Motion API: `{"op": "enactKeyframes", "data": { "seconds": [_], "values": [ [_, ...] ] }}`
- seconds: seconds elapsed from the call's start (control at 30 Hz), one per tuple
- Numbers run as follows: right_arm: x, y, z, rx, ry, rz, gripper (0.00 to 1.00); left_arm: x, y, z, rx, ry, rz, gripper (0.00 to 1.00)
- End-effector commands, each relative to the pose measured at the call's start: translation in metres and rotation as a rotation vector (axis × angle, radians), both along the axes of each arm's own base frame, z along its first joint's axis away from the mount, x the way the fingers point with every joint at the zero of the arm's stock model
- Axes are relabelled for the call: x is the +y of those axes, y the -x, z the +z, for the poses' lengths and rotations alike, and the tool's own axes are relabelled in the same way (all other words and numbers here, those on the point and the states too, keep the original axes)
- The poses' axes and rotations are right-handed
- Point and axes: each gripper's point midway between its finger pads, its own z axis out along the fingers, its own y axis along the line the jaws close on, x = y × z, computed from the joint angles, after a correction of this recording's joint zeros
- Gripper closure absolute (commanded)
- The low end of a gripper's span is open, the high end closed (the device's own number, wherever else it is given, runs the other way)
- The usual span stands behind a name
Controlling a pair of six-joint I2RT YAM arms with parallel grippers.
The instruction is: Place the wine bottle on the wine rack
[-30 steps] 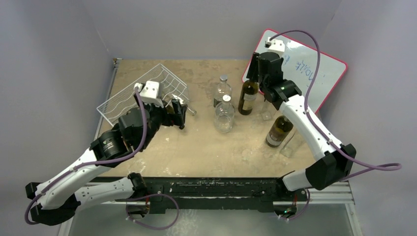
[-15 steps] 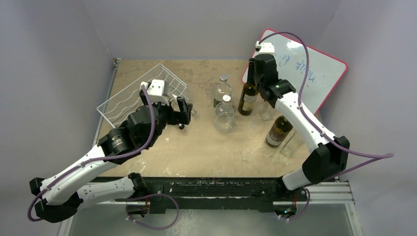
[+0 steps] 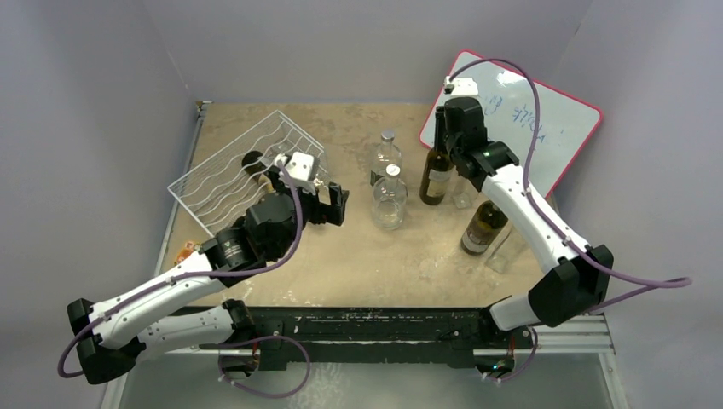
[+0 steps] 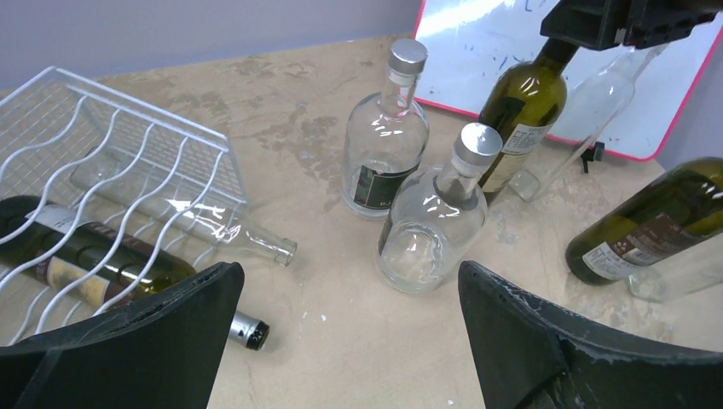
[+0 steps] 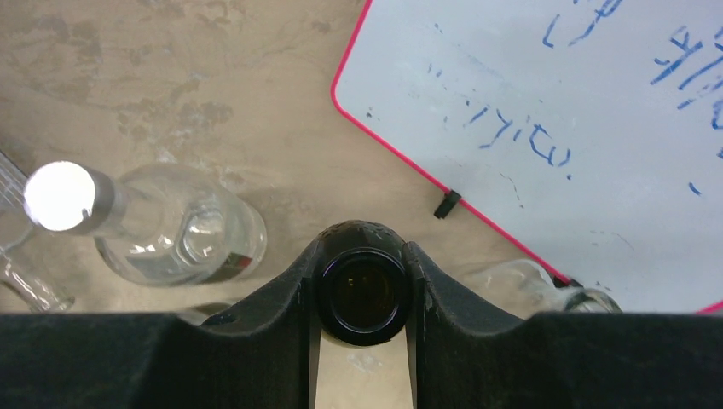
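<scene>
My right tool (image 5: 362, 285) was clamped on the neck of the upright wine bottle (image 3: 437, 181); the wine rack (image 3: 213, 183) lay far left, beside the empty, wide-open left tool (image 4: 349, 332).

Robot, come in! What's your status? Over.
Left gripper: jaws open, empty. Right gripper: jaws shut on wine bottle neck. Clear bottles between it and wine rack.

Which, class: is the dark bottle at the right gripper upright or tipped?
Upright: dark bottle stands on its base, mouth facing straight up.

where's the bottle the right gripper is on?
Top view, back right: the wine bottle stands by the whiteboard, just right of two clear bottles, neck pinched by the right gripper.
</scene>
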Motion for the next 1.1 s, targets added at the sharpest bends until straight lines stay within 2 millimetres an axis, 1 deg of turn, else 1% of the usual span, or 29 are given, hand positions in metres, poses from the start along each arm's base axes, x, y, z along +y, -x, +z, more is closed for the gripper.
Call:
{"op": "enactKeyframes", "data": {
  "seconds": [0.0, 0.1, 0.23, 0.43, 0.6, 0.7, 0.87, 1.07],
  "values": [
    [-0.015, 0.024, 0.041, -0.056, 0.033, 0.017, 1.0, -0.021, -0.007, 0.021, -0.161, 0.018, -0.084, 0.02],
    [-0.016, 0.037, 0.057, -0.078, 0.022, 0.047, 1.0, -0.033, -0.009, 0.016, -0.208, -0.002, -0.131, 0.01],
    [-0.009, 0.057, 0.059, -0.054, -0.037, 0.104, 1.0, -0.054, -0.007, 0.005, -0.246, -0.004, -0.227, 0.02],
    [0.019, 0.095, 0.063, -0.014, -0.157, 0.296, 1.0, -0.077, 0.001, -0.02, -0.186, 0.028, -0.325, 0.0],
    [0.035, 0.121, 0.065, -0.013, -0.236, 0.414, 1.0, -0.101, 0.017, -0.038, -0.161, 0.084, -0.464, 0.0],
    [0.044, 0.133, 0.065, -0.008, -0.273, 0.471, 1.0, -0.112, 0.024, -0.053, -0.134, 0.11, -0.521, 0.0],
    [0.057, 0.146, 0.058, 0.016, -0.317, 0.562, 1.0, -0.123, 0.028, -0.075, -0.074, 0.13, -0.559, 0.03],
    [0.086, 0.151, 0.059, 0.024, -0.428, 0.688, 1.0, -0.134, 0.029, -0.095, -0.05, 0.132, -0.587, 0.05]
  ]
}}
